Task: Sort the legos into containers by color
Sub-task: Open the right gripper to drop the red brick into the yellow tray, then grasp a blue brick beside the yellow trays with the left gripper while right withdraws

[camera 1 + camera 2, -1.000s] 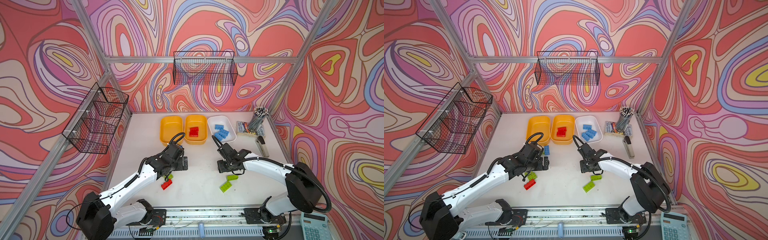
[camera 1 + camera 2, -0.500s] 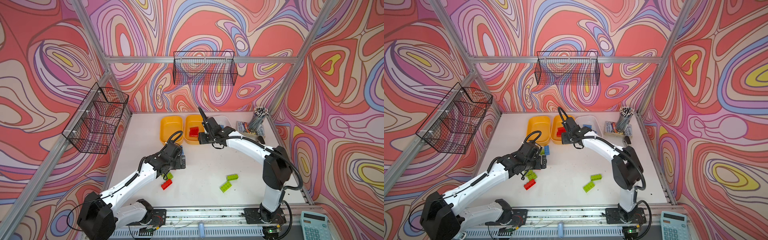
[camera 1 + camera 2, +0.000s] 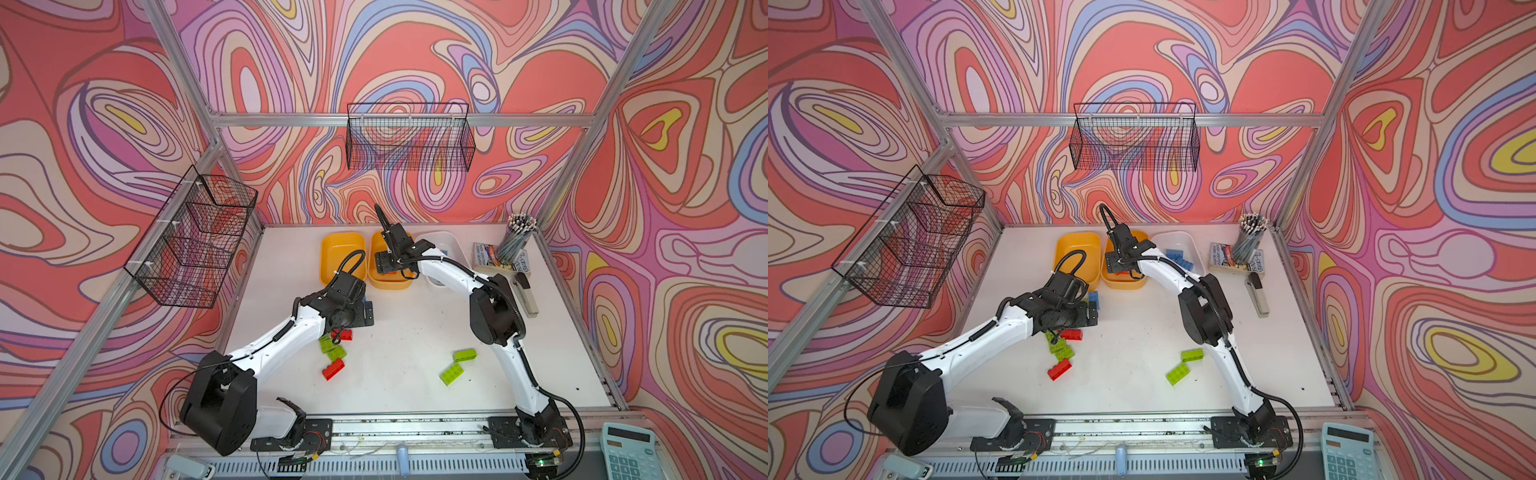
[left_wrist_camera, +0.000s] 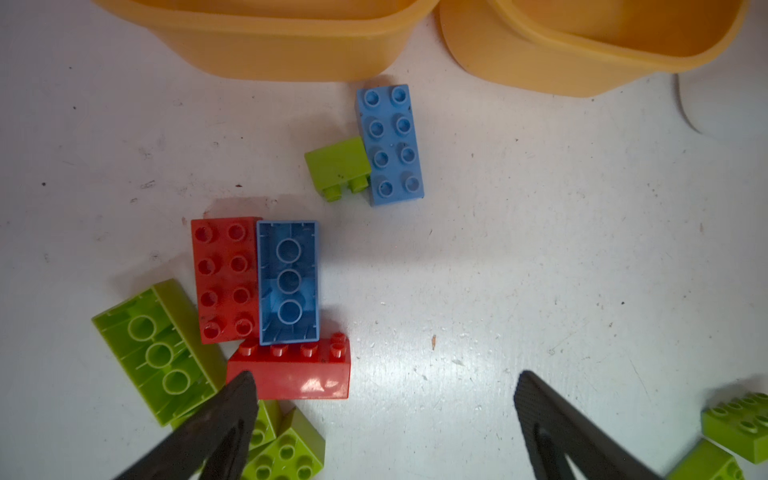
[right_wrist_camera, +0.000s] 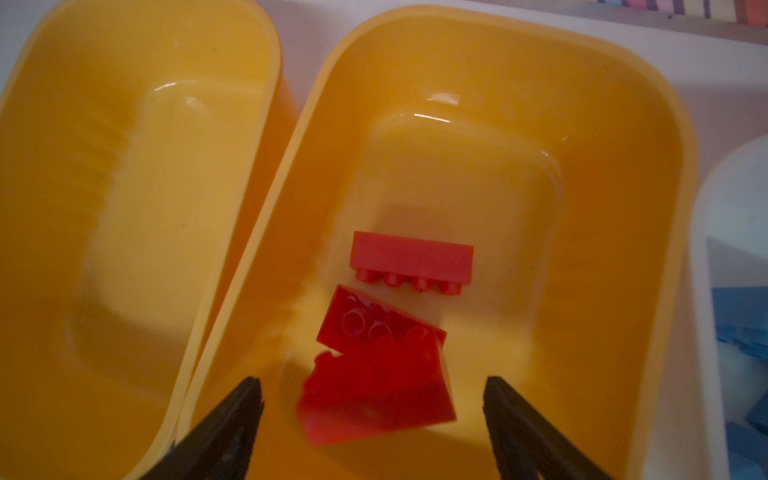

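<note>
We see chunky studded legos (image 4: pixel 288 282) in red, light blue and lime green. Three shallow rounded containers (image 3: pixel 332 257) stand in a row at the far edge of the table (image 3: pixel 415 332): two yellow-orange, then one white tub (image 3: pixel 1177 241) on the right.

The right gripper (image 5: pixel 372 380) hangs over the middle yellow tub (image 5: pixel 623 166), its fingers spread and touching nothing. Three red bricks (image 5: pixel 411 259) lie below it, the nearest one blurred.

The left gripper (image 4: pixel 386 374) is also spread wide, above a cluster left of centre where we count two red and two blue bricks. Green bricks (image 3: pixel 464 354) show in both top views, several by that cluster and two toward the near right.
</note>
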`<state>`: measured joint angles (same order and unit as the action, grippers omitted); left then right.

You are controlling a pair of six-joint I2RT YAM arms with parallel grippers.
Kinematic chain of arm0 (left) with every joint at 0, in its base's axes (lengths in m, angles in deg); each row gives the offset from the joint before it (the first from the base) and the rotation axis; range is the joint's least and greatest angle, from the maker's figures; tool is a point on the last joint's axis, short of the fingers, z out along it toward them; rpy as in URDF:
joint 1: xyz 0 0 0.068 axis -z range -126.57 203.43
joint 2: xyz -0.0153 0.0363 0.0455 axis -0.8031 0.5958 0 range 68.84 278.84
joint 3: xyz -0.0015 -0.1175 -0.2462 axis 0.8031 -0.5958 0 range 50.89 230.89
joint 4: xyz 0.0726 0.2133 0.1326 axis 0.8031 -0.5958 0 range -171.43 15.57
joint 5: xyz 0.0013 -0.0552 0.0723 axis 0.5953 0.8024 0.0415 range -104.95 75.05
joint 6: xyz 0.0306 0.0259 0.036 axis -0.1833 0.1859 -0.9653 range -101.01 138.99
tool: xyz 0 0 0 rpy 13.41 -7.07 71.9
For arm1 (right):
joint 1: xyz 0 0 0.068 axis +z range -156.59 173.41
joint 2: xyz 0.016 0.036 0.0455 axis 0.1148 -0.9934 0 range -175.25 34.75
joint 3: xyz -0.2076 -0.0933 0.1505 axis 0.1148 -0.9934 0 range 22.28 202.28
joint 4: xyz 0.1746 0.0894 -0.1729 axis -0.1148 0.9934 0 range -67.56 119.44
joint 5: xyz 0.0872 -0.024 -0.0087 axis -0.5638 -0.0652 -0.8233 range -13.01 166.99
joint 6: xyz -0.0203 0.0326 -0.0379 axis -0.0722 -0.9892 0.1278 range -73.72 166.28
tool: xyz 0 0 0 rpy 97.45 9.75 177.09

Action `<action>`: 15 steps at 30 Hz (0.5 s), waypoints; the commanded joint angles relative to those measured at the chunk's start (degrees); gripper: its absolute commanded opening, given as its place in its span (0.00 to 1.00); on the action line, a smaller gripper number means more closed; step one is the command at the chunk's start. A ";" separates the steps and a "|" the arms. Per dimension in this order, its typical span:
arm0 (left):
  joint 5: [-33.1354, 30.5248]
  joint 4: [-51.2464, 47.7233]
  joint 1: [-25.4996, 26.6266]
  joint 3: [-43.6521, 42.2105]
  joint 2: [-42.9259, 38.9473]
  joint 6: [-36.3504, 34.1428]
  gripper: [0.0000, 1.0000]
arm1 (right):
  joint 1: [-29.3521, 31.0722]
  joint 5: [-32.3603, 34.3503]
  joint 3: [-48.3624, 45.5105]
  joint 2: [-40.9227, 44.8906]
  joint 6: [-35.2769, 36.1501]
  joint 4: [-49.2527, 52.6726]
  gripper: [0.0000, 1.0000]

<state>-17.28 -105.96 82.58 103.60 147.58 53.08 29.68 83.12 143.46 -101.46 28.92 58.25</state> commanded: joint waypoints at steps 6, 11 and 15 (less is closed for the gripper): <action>4.15 1.87 -0.48 2.29 3.67 4.87 1.00 | -0.16 -0.86 -5.81 10.92 0.71 -2.92 0.98; 4.31 3.02 -0.38 2.70 4.77 6.26 1.00 | -0.15 0.50 -16.60 21.96 0.40 -4.72 0.98; 4.72 3.58 -0.36 4.73 8.51 5.93 0.99 | -0.15 1.08 -26.57 30.67 -0.92 -6.39 0.98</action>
<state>-13.23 -103.66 82.44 106.13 153.46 58.15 29.74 83.27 121.60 -74.66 28.98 53.42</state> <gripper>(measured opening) 0.998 0.982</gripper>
